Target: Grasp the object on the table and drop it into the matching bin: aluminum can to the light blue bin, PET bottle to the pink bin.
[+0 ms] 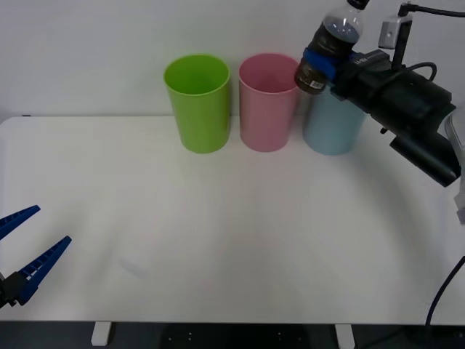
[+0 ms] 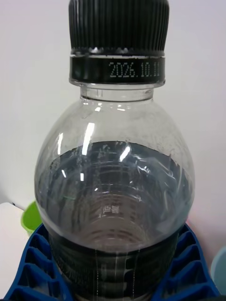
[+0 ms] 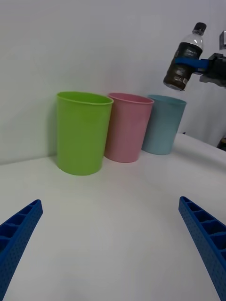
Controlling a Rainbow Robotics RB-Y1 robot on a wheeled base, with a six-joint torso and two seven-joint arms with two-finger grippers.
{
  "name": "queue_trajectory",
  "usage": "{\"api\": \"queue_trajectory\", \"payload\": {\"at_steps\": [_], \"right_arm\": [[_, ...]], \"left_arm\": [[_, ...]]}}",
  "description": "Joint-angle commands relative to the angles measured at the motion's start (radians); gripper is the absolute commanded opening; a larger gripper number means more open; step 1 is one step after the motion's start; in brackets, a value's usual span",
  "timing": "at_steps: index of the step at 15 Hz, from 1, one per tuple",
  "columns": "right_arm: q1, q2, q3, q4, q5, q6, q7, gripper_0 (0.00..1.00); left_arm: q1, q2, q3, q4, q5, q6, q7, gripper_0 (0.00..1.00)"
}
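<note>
Two blue fingers of the right gripper (image 1: 325, 62) clamp the PET bottle (image 1: 330, 45) at its label, tilted high above the pink bin (image 1: 267, 102) and light blue bin (image 1: 333, 127); empty, light, slick, stiffest there; left gripper (image 1: 29, 246) spread wide, near left.

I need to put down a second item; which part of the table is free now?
The table is bare from the bins forward to its near edge, right of the open left gripper. The back is crowded: lime green bin, pink bin, light blue bin.
</note>
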Motion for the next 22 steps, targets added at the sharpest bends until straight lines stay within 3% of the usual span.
{"api": "queue_trajectory", "payload": {"at_steps": [1, 9, 15, 19, 21, 22], "right_arm": [[-0.09, 0.021, 0.013, 0.112, 0.011, 0.0, 0.018, 0.0], [-0.262, 0.152, 0.015, 0.35, 0.117, 0.135, 0.084, 0.06], [-0.403, 0.241, 0.018, 0.568, 0.12, 0.281, 0.285, 0.09], [-0.407, 0.245, 0.024, 0.579, 0.12, 0.29, 0.292, 0.09], [-0.407, 0.245, 0.026, 0.579, 0.12, 0.29, 0.292, 0.27], [-0.407, 0.245, 0.026, 0.579, 0.12, 0.29, 0.294, 0.7]], "left_arm": [[0.0, 0.0, 0.0, 0.0, 0.0, 0.0, 0.0, 1.0], [0.0, 0.0, 0.0, 0.0, 0.0, 0.0, 0.0, 1.0], [0.0, 0.0, 0.0, 0.0, 0.0, 0.0, 0.0, 1.0], [0.0, 0.0, 0.0, 0.0, 0.0, 0.0, 0.0, 1.0], [0.0, 0.0, 0.0, 0.0, 0.0, 0.0, 0.0, 1.0], [0.0, 0.0, 0.0, 0.0, 0.0, 0.0, 0.0, 1.0]]}}
